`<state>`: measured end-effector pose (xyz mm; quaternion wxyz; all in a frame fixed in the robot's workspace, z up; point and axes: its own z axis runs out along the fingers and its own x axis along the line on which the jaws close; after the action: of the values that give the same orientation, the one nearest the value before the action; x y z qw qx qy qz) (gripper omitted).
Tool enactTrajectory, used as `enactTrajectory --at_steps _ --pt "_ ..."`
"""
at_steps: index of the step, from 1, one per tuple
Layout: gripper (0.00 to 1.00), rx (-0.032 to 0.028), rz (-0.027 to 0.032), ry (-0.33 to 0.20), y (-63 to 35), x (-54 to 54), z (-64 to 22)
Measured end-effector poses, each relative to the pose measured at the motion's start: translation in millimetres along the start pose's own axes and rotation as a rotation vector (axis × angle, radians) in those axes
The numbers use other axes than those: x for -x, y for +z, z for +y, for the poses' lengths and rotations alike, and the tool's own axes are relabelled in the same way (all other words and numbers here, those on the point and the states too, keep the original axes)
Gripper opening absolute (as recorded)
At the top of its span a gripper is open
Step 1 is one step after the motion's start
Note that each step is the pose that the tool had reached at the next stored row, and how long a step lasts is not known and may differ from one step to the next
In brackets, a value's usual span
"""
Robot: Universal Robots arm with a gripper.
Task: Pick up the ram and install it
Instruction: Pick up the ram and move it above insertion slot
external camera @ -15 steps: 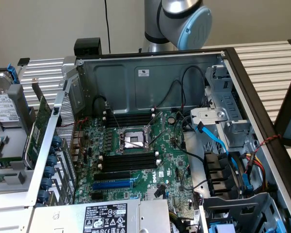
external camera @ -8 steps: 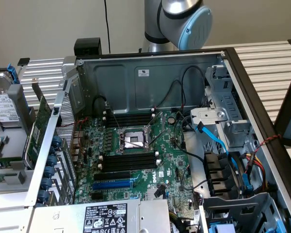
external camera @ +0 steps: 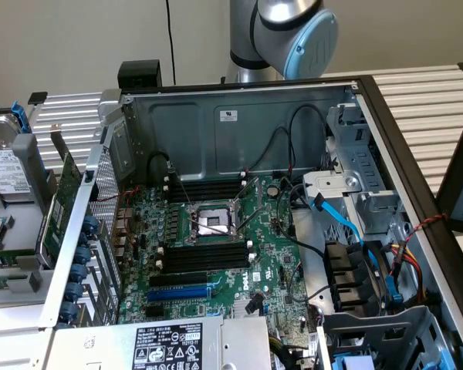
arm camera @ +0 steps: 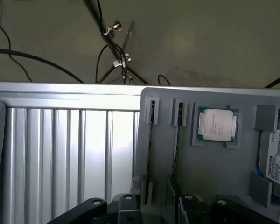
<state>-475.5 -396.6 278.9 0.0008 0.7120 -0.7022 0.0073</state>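
Note:
The ram [external camera: 62,202] is a narrow green stick standing on edge in a grey holder tray [external camera: 19,289], outside the case on the exterior view's left. In the wrist view, two thin sticks sit edge-on in the tray's slots, one ram [arm camera: 151,135] beside another [arm camera: 177,140]. My gripper [arm camera: 158,209] hovers above that tray, open, its black fingers [arm camera: 129,205] on either side of the sticks' near ends and holding nothing. The motherboard's black memory slots [external camera: 204,257] lie inside the open computer case [external camera: 239,116].
The tray also holds a CPU [arm camera: 218,125] and a hard drive [arm camera: 276,158]. A slatted metal table [arm camera: 70,154] lies beside it. Inside the case are the CPU socket [external camera: 214,223], black and blue cables [external camera: 347,223] and a power supply [external camera: 166,344]. The arm [external camera: 289,31] rises behind the case.

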Motion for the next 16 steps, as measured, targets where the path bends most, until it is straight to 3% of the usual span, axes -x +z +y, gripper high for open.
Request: enactTrajectory --at_steps 6,16 --pt "0.36 -0.001 0.0097 0.009 4.9 -0.4 -1.5" --pt "0.36 0.0002 0.0105 0.068 22.8 -0.1 -7.9"
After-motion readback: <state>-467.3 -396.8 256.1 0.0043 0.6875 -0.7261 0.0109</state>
